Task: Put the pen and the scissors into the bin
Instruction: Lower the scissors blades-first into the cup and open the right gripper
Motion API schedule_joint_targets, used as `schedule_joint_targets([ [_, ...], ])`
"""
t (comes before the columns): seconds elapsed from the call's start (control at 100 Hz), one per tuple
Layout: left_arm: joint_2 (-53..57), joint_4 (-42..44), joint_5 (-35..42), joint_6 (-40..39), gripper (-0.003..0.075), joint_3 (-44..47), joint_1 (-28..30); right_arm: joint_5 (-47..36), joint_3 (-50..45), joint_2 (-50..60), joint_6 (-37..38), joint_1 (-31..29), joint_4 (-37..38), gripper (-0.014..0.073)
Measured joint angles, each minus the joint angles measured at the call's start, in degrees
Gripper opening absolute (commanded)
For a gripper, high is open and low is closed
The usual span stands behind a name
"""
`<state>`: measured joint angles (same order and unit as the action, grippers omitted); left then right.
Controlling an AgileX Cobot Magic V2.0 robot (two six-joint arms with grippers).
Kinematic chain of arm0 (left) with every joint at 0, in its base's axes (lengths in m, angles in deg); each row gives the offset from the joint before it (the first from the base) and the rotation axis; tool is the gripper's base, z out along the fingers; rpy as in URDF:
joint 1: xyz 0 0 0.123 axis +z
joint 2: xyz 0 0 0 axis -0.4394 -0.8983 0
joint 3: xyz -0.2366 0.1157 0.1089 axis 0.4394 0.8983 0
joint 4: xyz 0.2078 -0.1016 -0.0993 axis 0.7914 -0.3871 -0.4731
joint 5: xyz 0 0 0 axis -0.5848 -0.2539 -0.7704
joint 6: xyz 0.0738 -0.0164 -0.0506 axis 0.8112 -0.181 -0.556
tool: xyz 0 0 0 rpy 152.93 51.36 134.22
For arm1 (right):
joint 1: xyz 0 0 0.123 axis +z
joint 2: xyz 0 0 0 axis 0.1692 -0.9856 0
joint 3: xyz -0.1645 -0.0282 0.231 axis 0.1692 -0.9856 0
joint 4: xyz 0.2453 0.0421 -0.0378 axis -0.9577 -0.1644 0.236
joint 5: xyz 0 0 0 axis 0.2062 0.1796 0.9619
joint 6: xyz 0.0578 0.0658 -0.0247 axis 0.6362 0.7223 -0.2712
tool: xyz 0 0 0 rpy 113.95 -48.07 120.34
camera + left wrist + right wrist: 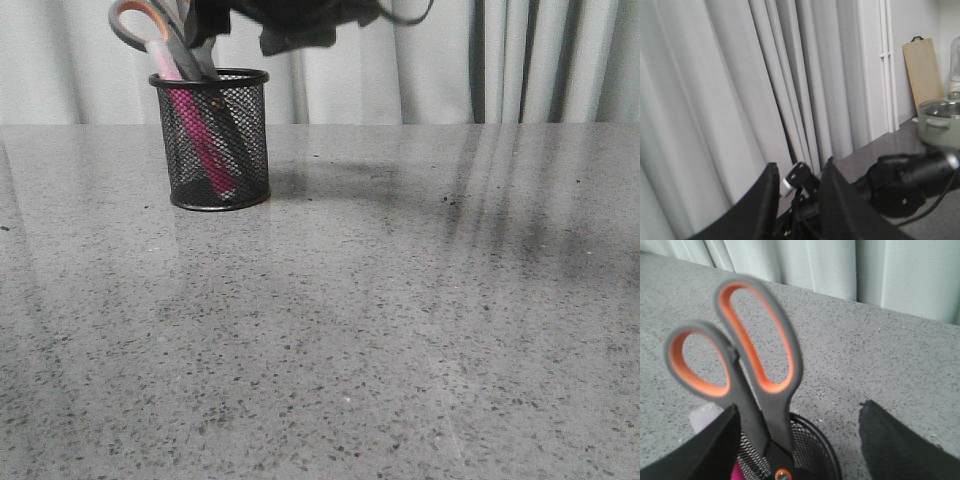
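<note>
— Where are the 2 things?
— Pen (pixel 200 140) and scissors (pixel 747 370) stand in the bin (pixel 213 140), handles poking out.
— And the grippers?
— Right gripper (pixel 797 440) spread wide just above the bin; left gripper (pixel 796 207) parted, holding nothing.

Black end effector (pixel 795 440), dark cable (pixel 405 15)

You've got the round black wire-mesh bin (pixel 218 140) standing at far left of the grey speckled table (pixel 400 320), w/ the slim pink pen (pixel 195 130) & grey-and-orange-handled scissors (pixel 160 30) upright inside it, handles leaning left above rim, curtain (pixel 520 60) behind.
</note>
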<state>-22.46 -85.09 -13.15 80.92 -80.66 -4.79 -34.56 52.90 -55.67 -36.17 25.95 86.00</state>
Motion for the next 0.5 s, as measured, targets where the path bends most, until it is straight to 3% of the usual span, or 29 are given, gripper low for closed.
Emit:
schedule_joint_targets([
  [0.1,2.52,7.67,-1.83,-6.35,-0.0004,2.50,0.00,4.87,-0.14,6.04,-0.19,0.00,0.00,-0.0080],
  [0.28,10.95,21.99,-8.96,-20.65,-0.0019,11.98,2.25,9.83,-5.92,25.23,-4.24,0.00,3.56,-0.0070],
  [0.5,24.60,24.84,-12.37,-31.20,-0.0019,25.34,2.97,20.36,-26.05,57.58,-6.24,0.00,9.37,-0.0070],
])
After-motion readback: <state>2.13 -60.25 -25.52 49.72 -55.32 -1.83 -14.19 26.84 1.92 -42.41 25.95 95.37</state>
